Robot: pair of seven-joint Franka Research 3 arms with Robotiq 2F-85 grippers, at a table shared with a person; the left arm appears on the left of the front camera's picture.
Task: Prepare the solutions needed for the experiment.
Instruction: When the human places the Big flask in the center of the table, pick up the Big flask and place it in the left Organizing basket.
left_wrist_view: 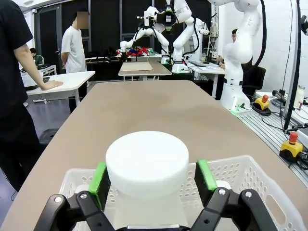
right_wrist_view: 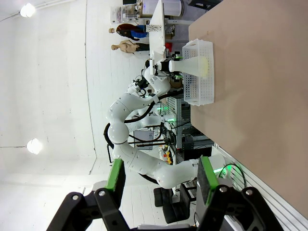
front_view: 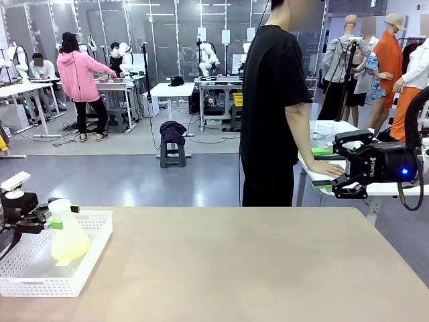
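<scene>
Your left gripper (left_wrist_view: 150,180) sits at the neck of one flask (front_view: 66,235). The two green pads (left_wrist_view: 100,182) flank the flask's white cap (left_wrist_view: 147,161), one on each side. You can see narrow gaps beside the cap, so the pads do not pinch it. The flask stands upright inside one white perforated basket (front_view: 94,251) at the table's left end. A small amount of pale yellow-green liquid (front_view: 69,249) fills the flask's wide base.

Your right gripper (front_view: 323,168) hangs above and beyond the table's right far corner, fingers spread, with nothing between them. One tan table (front_view: 255,268) lies below both arms.

One person in a black shirt (front_view: 271,100) stands at the far side, one hand (front_view: 328,169) resting on a white side table (front_view: 389,189).
</scene>
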